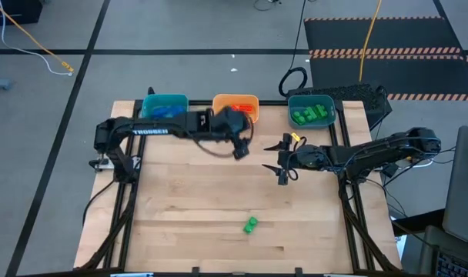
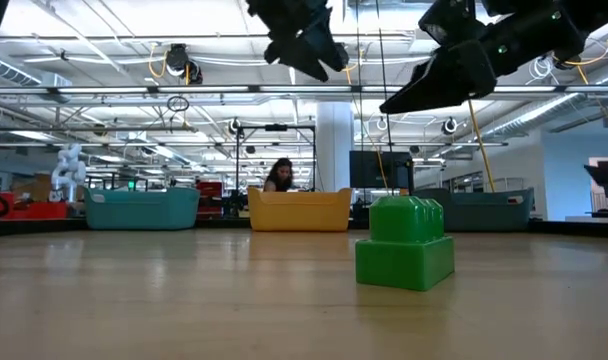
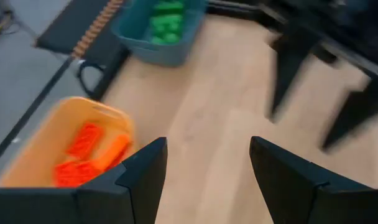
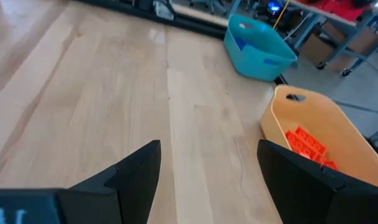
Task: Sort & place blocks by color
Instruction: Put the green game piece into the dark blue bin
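Note:
One green block made of stacked bricks rests on the table near its near edge; in the low view the green block stands upright on its base. Orange-red blocks lie in the orange tray, green blocks in the right teal tray, blue blocks in the left teal tray. My left gripper hovers open just in front of the orange tray, holding nothing. My right gripper hovers open right of table centre, holding nothing.
The three trays line the far edge of the wooden table. Both arms hang above the table's far half. Bare wood lies between the grippers and the lone green block. A person sits far off in the room behind.

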`<move>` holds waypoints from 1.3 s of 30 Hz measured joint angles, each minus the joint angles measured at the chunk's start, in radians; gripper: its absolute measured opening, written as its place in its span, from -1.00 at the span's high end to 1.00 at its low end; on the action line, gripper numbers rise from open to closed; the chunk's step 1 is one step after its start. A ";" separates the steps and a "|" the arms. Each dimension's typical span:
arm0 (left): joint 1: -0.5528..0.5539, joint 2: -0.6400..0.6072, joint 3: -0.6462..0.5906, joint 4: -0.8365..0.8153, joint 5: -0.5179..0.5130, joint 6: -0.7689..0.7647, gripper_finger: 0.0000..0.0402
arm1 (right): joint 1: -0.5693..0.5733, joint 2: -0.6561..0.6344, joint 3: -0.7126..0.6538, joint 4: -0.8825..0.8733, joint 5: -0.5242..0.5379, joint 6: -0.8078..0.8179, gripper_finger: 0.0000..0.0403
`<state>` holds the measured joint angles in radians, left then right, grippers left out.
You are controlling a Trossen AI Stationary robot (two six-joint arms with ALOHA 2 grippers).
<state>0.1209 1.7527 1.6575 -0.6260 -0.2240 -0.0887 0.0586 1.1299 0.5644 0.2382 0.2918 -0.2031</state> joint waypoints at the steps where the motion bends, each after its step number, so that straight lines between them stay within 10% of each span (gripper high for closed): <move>1: -0.016 -0.010 -0.036 0.035 0.003 -0.002 -0.15 | 0.000 -0.014 0.000 -0.025 0.001 0.002 -0.30; 11: -0.079 -0.217 -0.495 0.540 0.002 -0.073 -0.15 | -0.001 -0.167 0.001 -0.180 0.018 0.087 -0.30; 21: -0.093 -0.410 -0.918 0.982 0.173 -0.010 -0.15 | -0.007 -0.061 0.000 -0.105 -0.164 0.138 -0.30; 39: -0.052 -0.419 -1.042 1.253 0.280 0.080 -0.16 | 0.044 0.188 0.314 -0.412 -0.269 0.077 -0.30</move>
<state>0.0686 1.3338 0.6150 0.6267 0.0559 -0.0089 0.1029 1.3183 0.8780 -0.1736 0.0231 -0.1260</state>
